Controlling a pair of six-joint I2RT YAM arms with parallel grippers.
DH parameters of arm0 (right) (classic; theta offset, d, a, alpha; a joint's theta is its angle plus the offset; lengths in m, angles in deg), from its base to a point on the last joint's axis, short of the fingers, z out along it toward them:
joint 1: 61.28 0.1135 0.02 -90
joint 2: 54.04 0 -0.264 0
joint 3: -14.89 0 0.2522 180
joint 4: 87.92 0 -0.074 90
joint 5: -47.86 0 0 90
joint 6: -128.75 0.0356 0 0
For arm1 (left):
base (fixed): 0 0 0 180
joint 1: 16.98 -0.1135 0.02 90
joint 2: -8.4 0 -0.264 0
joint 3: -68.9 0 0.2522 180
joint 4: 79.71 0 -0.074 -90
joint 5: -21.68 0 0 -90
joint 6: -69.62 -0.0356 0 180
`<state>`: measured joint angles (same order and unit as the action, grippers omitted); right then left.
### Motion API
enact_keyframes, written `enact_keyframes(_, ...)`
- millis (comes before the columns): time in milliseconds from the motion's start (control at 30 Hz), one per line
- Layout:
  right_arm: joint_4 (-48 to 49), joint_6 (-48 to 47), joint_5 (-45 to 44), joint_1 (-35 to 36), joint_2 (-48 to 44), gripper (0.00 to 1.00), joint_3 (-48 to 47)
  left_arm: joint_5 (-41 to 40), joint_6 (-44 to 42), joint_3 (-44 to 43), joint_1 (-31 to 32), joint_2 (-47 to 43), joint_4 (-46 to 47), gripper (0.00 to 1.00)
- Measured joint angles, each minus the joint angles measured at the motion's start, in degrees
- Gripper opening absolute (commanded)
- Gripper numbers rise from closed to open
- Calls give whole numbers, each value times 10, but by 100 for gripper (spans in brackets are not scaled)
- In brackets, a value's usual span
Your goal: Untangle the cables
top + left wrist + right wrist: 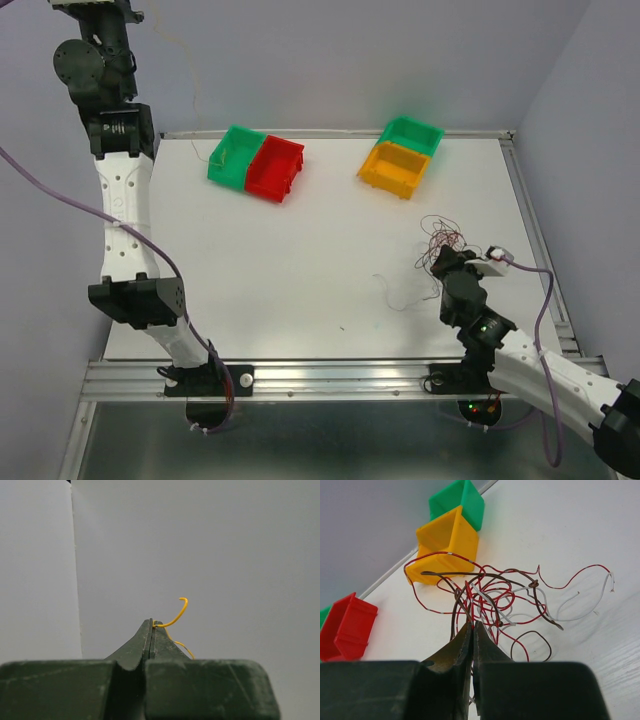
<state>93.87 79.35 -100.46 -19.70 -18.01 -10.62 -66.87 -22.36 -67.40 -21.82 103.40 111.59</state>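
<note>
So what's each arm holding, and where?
Left jaws pinch a yellow strand near its end, a short curl poking past the tips. Right jaws are shut on the tangle at its near edge; which strands, can't tell.

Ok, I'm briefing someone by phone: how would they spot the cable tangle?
Start at the white table and go to its right side, just nearer than the orange bin. There the right gripper has its fingers shut on the edge of the cable tangle: hair-thin curls of red, brown and white, unlike the single loose strand lying left of it.
</note>
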Motion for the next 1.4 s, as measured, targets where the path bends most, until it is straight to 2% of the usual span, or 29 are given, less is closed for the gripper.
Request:
enact_keyframes(433,7,-8,13,0,-10,1,0,12,32,3,0,125,26,0)
enact_keyframes(800,17,-12,22,0,-11,1,0,49,37,60,0,148,39,0)
enact_keyframes(1133,21,-14,29,0,-19,1,1,94,-9,180,0,150,49,0)
enact_keyframes(1400,21,-14,31,0,-24,1,1,77,-53,183,0,192,45,0)
